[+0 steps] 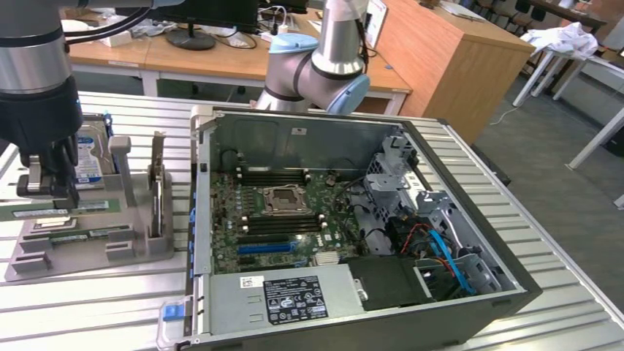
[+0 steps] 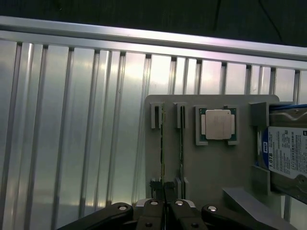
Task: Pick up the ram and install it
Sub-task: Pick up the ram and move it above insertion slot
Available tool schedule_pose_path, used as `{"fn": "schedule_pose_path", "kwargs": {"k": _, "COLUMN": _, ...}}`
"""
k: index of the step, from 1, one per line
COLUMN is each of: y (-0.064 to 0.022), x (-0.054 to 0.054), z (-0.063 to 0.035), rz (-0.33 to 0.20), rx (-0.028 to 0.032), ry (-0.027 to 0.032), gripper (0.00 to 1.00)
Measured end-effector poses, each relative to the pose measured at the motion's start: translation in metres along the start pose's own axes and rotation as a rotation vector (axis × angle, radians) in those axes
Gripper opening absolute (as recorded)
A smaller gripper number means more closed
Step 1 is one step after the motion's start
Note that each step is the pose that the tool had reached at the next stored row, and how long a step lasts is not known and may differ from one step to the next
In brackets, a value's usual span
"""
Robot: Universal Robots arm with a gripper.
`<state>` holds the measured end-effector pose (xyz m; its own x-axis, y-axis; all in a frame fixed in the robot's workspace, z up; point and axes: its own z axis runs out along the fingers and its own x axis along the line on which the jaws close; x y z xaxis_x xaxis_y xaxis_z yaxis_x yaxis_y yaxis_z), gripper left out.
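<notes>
My gripper (image 2: 165,211) has its jaws pinched together on the ram (image 2: 163,143), which hangs on edge above the grey holder (image 2: 216,167) on the bench (image 2: 72,120). My worry is that an off-centre pinch tilts it, jamming the slot or knocking the neighbouring stick (image 2: 181,143).

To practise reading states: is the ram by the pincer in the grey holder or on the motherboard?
Neither: the ram hangs in the gripper above the holder, outside the computer case.

Silver arm (image 1: 337,33) w/ blue caps, blk gripper (image 1: 51,196)
</notes>
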<state>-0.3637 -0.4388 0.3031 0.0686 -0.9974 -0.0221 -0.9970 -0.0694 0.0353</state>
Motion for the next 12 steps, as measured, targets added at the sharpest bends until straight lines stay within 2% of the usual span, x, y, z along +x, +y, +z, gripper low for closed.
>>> {"fn": "schedule_pose_path", "kwargs": {"k": 12, "y": 0.0002, "x": -0.0002, "z": -0.0095, "rz": 0.000, "rx": 0.0000, "ry": 0.0000, "gripper": 0.12}}
